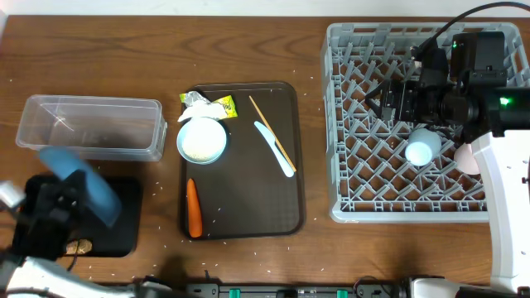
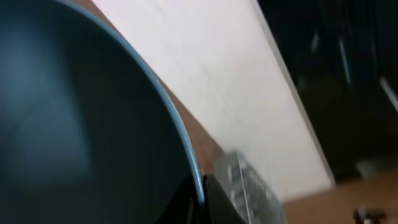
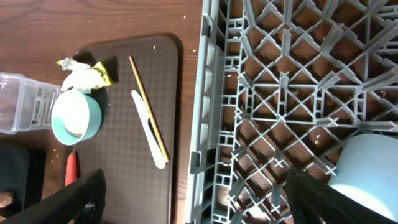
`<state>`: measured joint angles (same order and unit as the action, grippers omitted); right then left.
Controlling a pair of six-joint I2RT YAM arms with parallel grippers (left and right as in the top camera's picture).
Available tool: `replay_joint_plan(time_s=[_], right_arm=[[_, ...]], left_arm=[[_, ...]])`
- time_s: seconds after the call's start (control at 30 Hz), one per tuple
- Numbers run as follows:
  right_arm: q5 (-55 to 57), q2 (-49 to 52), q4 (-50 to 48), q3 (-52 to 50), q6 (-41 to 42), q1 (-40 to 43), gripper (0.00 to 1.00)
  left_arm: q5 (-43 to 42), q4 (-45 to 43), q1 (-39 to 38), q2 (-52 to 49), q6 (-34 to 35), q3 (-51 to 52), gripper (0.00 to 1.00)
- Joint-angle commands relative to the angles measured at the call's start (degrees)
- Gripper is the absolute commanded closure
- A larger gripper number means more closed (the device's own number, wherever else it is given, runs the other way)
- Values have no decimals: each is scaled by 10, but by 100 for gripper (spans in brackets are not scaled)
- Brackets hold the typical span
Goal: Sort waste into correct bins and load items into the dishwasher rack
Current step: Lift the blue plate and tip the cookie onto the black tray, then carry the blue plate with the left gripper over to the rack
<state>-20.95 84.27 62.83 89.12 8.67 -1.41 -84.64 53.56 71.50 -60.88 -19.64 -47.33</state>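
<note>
My left gripper (image 1: pixel 62 199) is shut on the rim of the dark-blue plate (image 1: pixel 81 184), held tilted over the black tray (image 1: pixel 120 228); the plate (image 2: pixel 74 118) fills the left part of the left wrist view. A brown food lump (image 1: pixel 79 246) lies on that tray. The clear tub (image 1: pixel 91 126) stands behind it. My right gripper (image 1: pixel 387 101) is open and empty over the grey rack (image 1: pixel 356 190), which holds a light blue cup (image 1: pixel 421 148) and a pink cup (image 1: pixel 465 157). The wrapper and napkin (image 1: pixel 204 105), bowl (image 1: pixel 201 140), carrot (image 1: pixel 193 207), chopsticks (image 1: pixel 272 132) and utensil (image 1: pixel 276 150) lie on the brown tray.
The brown serving tray (image 1: pixel 248 199) sits between the bins and the rack. Rice grains are scattered over the table (image 1: pixel 157 240). The right wrist view shows the rack's left wall (image 3: pixel 208 93), bowl (image 3: pixel 76 116), utensil (image 3: pixel 149 130) and cup (image 3: pixel 367 171).
</note>
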Motion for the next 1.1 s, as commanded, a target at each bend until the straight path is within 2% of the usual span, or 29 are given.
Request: replay_joint_plan(time_s=[0.0,0.1,0.2,0.37,0.5,0.67,0.77,0.87,0.93,1.07], right_arm=[[2,1,-6,0,-6,-5,14],[2,1,-12,0,-5,-5,14],[2,1,-15,0,2,-4,15],[2,1,-26,0,21,17,15],[3,1,-26,0,35,53,15],[6,0,-29,0,69,124,14],[6,1,-27,0,72,159,14],[6,1,-19,0,70,180,14],[6,1,-15,0,70,189,14],[7,1,-9,0,70,195,14]], left_arm=[[76,-3,-91,23,24,-71,94],[167,-9,-221,26,60,-126,94],[207,-49,-344,26,116,-157,94],[229,-230,-539,14,267,-161,94],[297,-335,-666,-18,334,-161,94],[329,-480,-777,-86,409,-161,93],[329,-604,-831,-147,459,-161,94],[328,-764,-871,-213,525,-161,94],[329,-902,-895,-267,588,-163,94],[338,-1074,-926,-358,679,-183,94]])
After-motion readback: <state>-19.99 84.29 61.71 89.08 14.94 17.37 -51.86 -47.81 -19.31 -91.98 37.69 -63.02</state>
